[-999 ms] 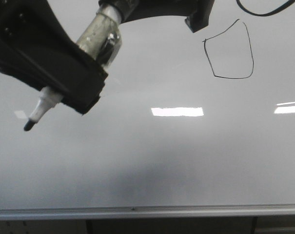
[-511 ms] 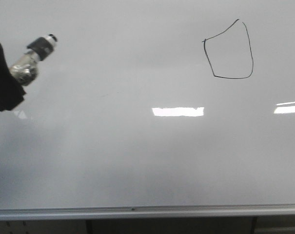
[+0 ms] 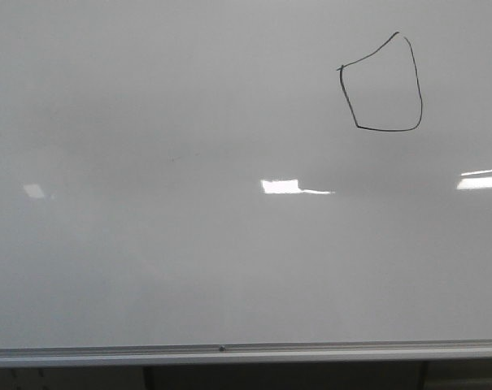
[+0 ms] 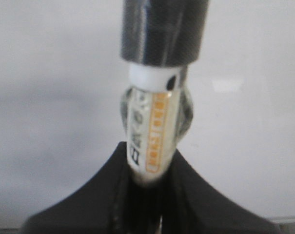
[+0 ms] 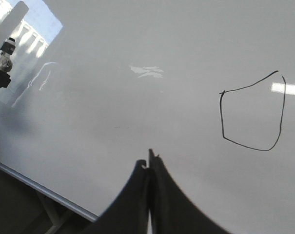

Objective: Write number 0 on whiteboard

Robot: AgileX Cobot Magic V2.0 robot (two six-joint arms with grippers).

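Note:
The number 0 (image 3: 382,84) is a thin black lopsided loop at the upper right of the whiteboard (image 3: 189,260); it also shows in the right wrist view (image 5: 253,112). No gripper shows in the front view. My left gripper (image 4: 154,173) is shut on a marker (image 4: 154,131) with a white and orange label and a black cap, held above the board. My right gripper (image 5: 149,163) is shut and empty, above the board and apart from the loop. The marker in my left gripper shows far off in the right wrist view (image 5: 5,56).
The board's silver rim (image 3: 229,353) runs along the near edge, with dark framework below it. Bright rectangular light reflections (image 3: 282,186) lie on the board. The rim also shows in the right wrist view (image 5: 40,187).
My left arm with the marker has moved left and out of the front view. The drawn loop is unchanged.

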